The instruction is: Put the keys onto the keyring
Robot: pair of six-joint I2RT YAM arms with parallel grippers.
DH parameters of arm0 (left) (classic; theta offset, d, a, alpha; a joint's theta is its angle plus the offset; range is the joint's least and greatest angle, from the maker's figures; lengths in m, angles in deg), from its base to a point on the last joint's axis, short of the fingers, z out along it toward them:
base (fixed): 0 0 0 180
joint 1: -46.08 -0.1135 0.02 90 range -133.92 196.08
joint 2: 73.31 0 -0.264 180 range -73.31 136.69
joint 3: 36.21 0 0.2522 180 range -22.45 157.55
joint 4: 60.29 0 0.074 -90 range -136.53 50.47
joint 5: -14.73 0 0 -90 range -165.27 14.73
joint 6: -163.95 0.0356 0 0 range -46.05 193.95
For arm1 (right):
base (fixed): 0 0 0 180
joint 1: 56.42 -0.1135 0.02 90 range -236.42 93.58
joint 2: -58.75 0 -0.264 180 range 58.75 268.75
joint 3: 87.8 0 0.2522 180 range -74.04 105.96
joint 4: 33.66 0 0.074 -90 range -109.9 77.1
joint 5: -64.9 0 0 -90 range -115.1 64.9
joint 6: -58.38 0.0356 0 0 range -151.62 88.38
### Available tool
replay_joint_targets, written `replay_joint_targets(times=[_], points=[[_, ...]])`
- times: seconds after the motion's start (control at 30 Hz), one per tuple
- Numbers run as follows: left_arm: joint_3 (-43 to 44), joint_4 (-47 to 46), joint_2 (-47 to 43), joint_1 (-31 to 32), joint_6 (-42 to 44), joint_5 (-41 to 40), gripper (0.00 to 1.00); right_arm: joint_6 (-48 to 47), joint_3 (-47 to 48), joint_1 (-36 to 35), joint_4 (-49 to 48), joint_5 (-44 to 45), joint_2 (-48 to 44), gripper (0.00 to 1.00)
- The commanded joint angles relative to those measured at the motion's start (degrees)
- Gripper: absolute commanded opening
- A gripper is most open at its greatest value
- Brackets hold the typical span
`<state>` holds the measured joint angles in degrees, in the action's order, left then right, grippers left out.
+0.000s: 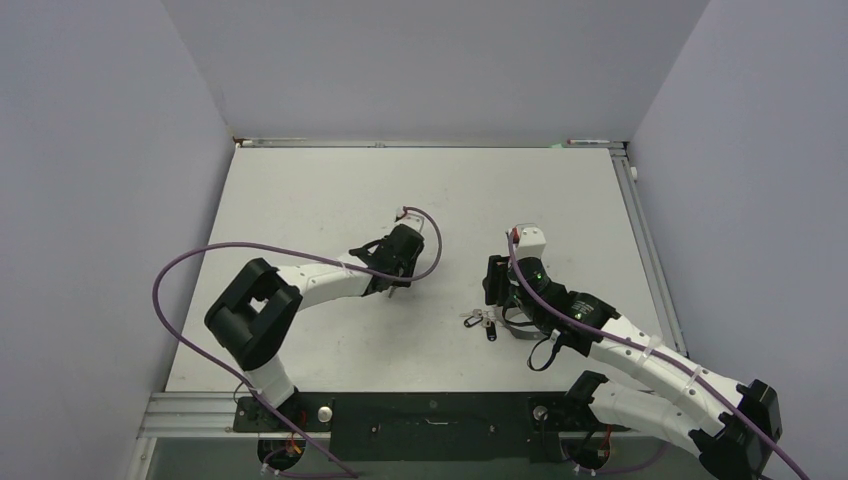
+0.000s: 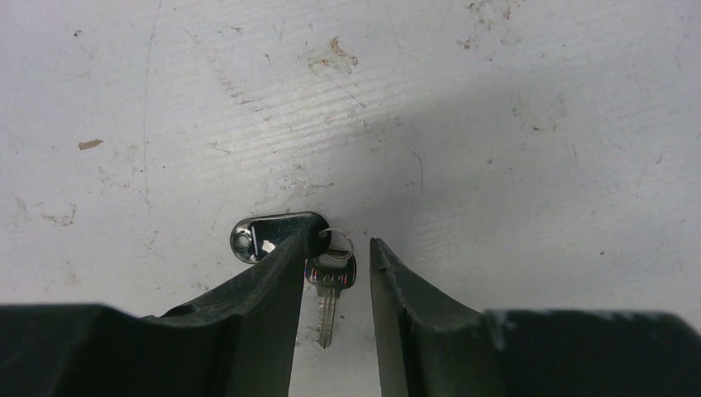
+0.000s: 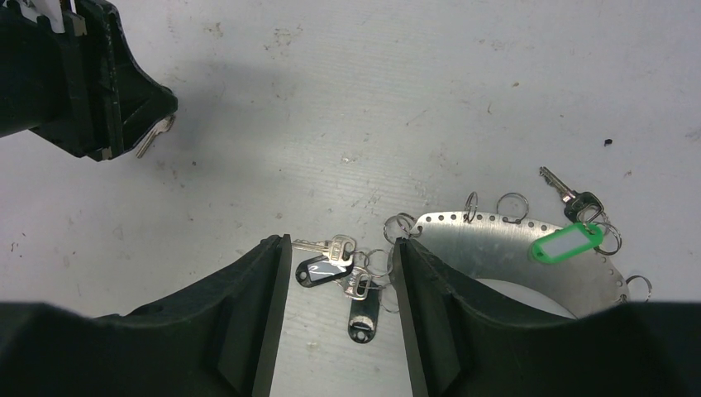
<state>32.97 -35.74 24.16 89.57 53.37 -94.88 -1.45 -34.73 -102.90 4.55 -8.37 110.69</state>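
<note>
At the left hand: fingers apart, clamped on nothing. Between the fingertips, flat on the tabletop, one silver key with a small split ring at its head, blade pointing back toward the wrist. Just beside it, partly under the finger on the left of that wrist view, one black oval-headed piece. Cannot tell whether key or tag, with the rest covered.

At the right hand: fingers also apart, raised clear of a loose cluster of keys without pinching it. In that cluster, two plain silver keys, two black-headed pieces and several thin rings in a tangle. Hard to count further.

Just past the finger on the right of that view, the keyring: a curved pale metal strap pierced with a row of holes, lower part cut off behind the finger. Cannot tell whether touching the cluster. On it, five small rings in view, one green tag and one black-headed key at the far edge.

From above, left hand low over the tabletop, right hand higher, the two well apart, with the cluster near the right one. Keys there too small to tell apart.
</note>
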Motion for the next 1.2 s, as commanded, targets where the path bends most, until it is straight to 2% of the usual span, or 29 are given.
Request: replay_joint_targets(times=[0.0,0.2,0.53,0.6,0.7,0.9,1.17], points=[[3.0,0.6,1.9,0.9,0.2,-3.9,0.31,-0.9,-0.1,-0.2,-1.6,0.2,-0.6,0.5],[4.3,1.2,3.8,1.4,0.1,-4.8,0.27,-1.0,-0.2,-0.2,-1.5,0.2,-0.7,0.5],[5.1,1.9,5.5,2.4,0.0,-6.5,0.13,-1.3,0.0,-0.1,-1.6,-0.1,-0.4,0.5],[5.2,2.0,5.6,2.5,-0.1,-7.0,0.1,-1.4,0.0,-0.1,-1.7,-0.3,-0.3,0.5],[5.3,2.3,5.5,2.8,-0.2,-7.6,0.0,-1.4,0.1,-0.2,-1.7,-0.3,-0.3,0.5],[4.9,2.6,4.2,3.3,-0.5,-8.0,0.0,-1.4,0.2,-0.2,-1.6,-0.4,-0.2,0.5],[2.9,2.8,-1.2,3.4,-0.6,-4.1,0.0,-1.7,1.0,-0.1,-0.7,0.3,-0.8,0.5]])
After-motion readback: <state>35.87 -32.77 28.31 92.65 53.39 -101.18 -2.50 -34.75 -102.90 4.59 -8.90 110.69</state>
